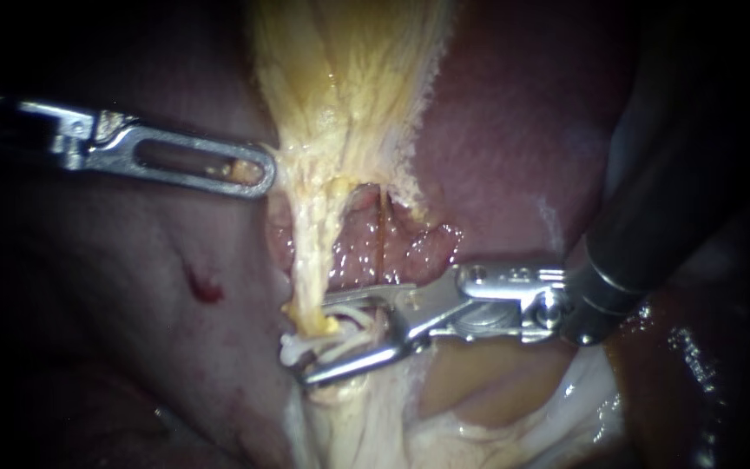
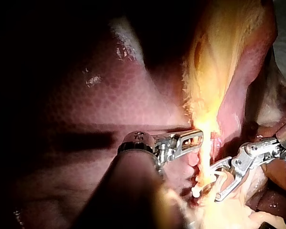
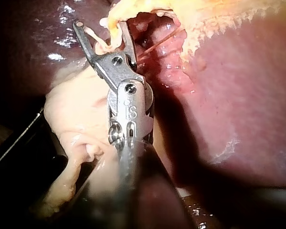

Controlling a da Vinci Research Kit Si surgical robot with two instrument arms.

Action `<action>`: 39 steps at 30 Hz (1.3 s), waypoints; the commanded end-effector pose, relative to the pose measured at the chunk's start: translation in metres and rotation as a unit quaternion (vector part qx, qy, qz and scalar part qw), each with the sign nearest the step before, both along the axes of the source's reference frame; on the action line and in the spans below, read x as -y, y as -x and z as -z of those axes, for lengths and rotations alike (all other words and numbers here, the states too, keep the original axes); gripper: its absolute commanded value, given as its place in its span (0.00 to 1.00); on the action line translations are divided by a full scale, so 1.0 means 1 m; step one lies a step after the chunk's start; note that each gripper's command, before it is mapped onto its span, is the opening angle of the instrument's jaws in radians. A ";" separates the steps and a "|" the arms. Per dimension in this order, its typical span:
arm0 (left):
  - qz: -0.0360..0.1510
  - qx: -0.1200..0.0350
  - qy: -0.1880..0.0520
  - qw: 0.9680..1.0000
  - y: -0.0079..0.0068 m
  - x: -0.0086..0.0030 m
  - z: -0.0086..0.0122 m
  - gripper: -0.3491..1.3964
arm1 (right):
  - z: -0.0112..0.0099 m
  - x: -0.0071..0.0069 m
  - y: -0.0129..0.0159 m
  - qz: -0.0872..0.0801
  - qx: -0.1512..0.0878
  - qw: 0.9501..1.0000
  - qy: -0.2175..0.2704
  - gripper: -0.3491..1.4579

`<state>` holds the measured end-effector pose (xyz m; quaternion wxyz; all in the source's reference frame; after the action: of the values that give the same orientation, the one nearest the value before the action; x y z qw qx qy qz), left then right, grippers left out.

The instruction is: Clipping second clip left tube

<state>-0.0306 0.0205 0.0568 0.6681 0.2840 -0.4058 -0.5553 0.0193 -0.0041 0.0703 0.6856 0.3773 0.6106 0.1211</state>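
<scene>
Nothing readable stood on the tissue. The only marks were small characters stamped into the metal wrist of the right instrument, just behind the hinge of its jaws, and a faint mark on the collar at the shaft end of the left instrument, too small to make out.

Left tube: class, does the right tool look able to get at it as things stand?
Probably yes: the right tool has its open jaws either side of the left tube; nothing blocks it.
</scene>
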 end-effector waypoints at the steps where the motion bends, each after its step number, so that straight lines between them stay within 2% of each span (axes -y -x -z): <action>1: 0.000 0.001 0.000 1.000 0.0000 0.0000 0.0000 0.00 | -0.0001 0.0001 -0.0001 0.000 0.002 1.000 -0.002 0.47; 20: -0.003 0.001 0.002 1.000 0.0002 -0.0001 0.0001 0.00 | -0.0001 0.0003 -0.0011 0.001 0.001 1.000 -0.001 0.47; 25: -0.003 0.002 0.002 1.000 0.0001 -0.0002 -0.0001 0.00 | 0.0008 0.0010 -0.0009 0.014 -0.007 1.000 -0.002 0.47; 31: -0.004 0.002 0.002 1.000 -0.0001 -0.0004 -0.0004 0.00 | 0.0024 0.0020 -0.0010 0.032 -0.027 0.999 -0.003 0.47; 39: -0.004 0.002 0.002 1.000 -0.0001 -0.0005 -0.0004 0.00 | 0.0039 0.0028 -0.0015 0.043 -0.038 0.998 -0.006 0.47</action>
<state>-0.0305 0.0210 0.0572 0.6700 0.2859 -0.4071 -0.5510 0.0209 -0.0070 0.0663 0.6635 0.4123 0.6191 0.0804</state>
